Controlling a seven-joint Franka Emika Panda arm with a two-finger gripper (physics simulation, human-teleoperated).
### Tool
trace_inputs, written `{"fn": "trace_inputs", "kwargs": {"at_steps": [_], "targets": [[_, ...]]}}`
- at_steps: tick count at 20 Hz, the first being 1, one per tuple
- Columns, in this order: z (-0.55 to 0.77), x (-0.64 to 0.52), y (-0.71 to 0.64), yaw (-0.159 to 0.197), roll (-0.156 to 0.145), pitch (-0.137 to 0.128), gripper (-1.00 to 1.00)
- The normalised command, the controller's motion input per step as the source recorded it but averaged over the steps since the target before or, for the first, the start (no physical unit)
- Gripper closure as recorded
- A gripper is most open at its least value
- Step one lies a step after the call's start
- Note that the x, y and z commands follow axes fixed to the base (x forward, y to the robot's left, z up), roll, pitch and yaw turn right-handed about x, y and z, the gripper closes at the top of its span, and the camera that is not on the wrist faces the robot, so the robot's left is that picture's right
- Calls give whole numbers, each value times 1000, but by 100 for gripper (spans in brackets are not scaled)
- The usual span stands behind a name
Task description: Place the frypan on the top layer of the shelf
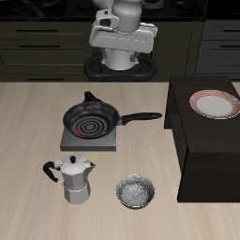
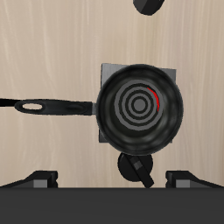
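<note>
In the exterior view, items are listed from the 9 o'clock side of the desk (image 1: 28, 112) to the 3 o'clock side.

1. Moka pot (image 1: 75, 178): stands upright near the desk's front edge, at about 7 o'clock from the desk centre. Its handle projects toward 9 o'clock.

2. Hotplate (image 1: 87, 140): grey and square, farther back than the moka pot. A grey spiral with a short red arc shows through the pan that sits on it.

3. Frypan (image 1: 92, 120): round and black, resting on the hotplate. Its straight handle runs toward 3 o'clock and ends just short of the shelf. The wrist view shows the frypan (image 2: 140, 107) covering most of the hotplate (image 2: 109, 70), with the handle lying over bare desk.

4. Metal bowl (image 1: 136, 192): small, speckled grey, at 5 o'clock from the frypan, near the front edge.

5. Claw (image 1: 122, 39): at 12 o'clock, raised above the back of the desk, well apart from the frypan. It pinches nothing; the jaws are spread.

6. Shelf (image 1: 202, 141): large dark box at 3 o'clock. A pink-rimmed plate (image 1: 214, 104) lies on its top layer.
</note>
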Motion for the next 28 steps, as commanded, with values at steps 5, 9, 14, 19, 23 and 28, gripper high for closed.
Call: {"fn": "trace_inputs", "kwargs": {"at_steps": [5, 9, 14, 19, 23, 28], "targets": [[-30, 70, 75, -159, 14, 21, -100], [13, 19, 42, -227, 25, 10, -100], [-44, 15, 104, -129, 4, 11, -100], [-50, -26, 183, -134, 17, 8, -100], [60, -16, 75, -213, 10, -5, -100], [118, 30, -48, -144, -33, -22, -100]]}}
